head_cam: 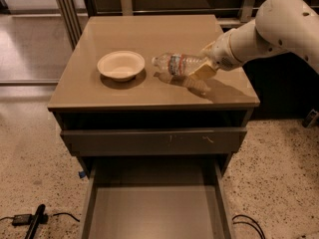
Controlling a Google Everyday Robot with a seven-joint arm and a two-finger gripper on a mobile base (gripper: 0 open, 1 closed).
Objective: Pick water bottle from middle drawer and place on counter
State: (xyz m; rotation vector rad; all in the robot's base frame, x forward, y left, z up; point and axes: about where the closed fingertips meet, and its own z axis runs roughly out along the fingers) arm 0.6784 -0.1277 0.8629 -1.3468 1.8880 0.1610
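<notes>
The water bottle (175,63) is clear with a red-and-blue label band. It lies sideways just above the tan counter (124,93), cap end pointing left toward the bowl. My gripper (203,63) is shut on the bottle's base end, with cream fingers (203,72) around it. The white arm reaches in from the upper right. The middle drawer (154,213) is pulled open below, its flat floor bare.
A cream bowl (121,65) sits on the counter left of the bottle. A closed drawer with a scratched front (154,141) is above the open one. Black cables (30,219) lie on the speckled floor at bottom left and bottom right.
</notes>
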